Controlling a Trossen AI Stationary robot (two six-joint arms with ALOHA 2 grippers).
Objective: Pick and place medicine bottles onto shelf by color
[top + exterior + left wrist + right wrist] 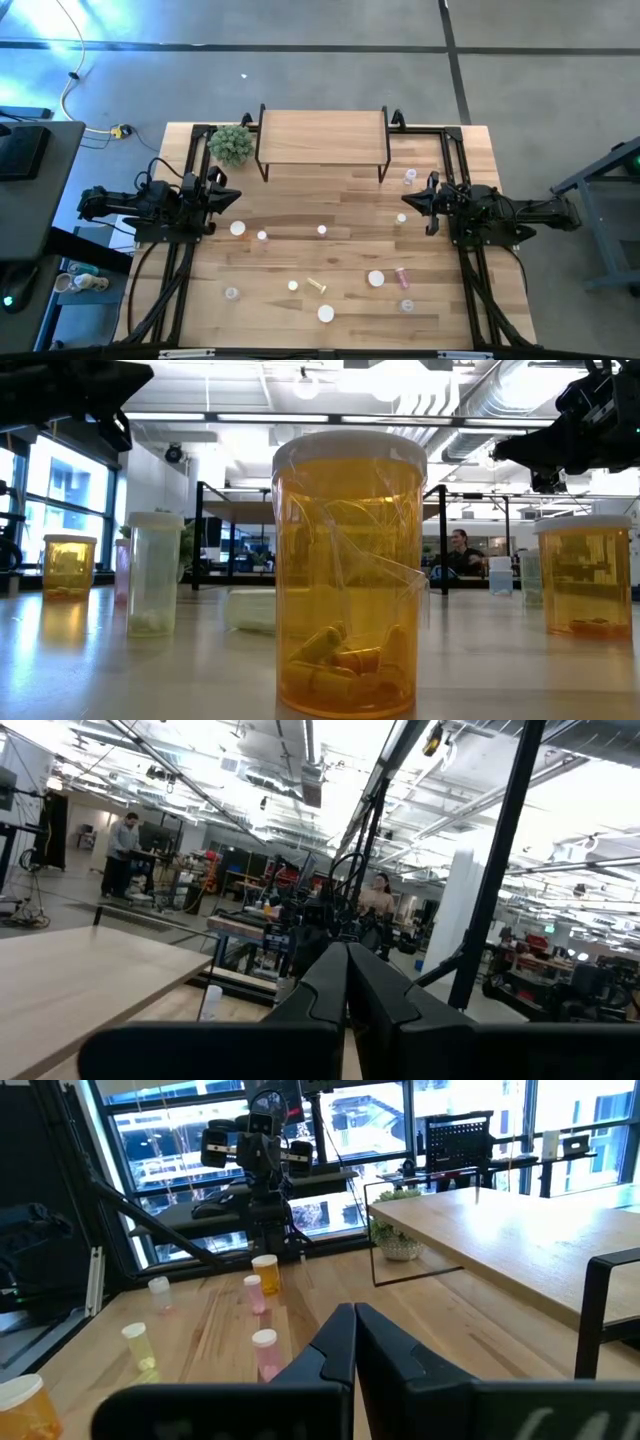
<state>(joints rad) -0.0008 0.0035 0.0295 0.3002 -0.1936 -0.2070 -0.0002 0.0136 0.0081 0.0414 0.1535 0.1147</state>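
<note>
Nearest the table's [440, 330] front edge, an orange medicine bottle [349, 575] with a white cap stands upright, capsules lying at its bottom; about it, the other medicine bottles [376, 279] are scattered over the front half of the surface, most upright, one yellow-green one [316, 286] lying on its side; a pink one [403, 274] sits toward the right edge, and a pale one [409, 177] stands nearer the back, just off the shelf's right legs; midway back, the left gripper [232, 194] waits at the left edge and the right gripper [406, 198] at the right edge, both raised above the wood, each with its fingers pressed together and holding nothing; at the back edge the shelf [322, 135] stands centred, its light-wood top bare; a small green plant [231, 144] sits beside its left end, toward the back left corner.
</note>
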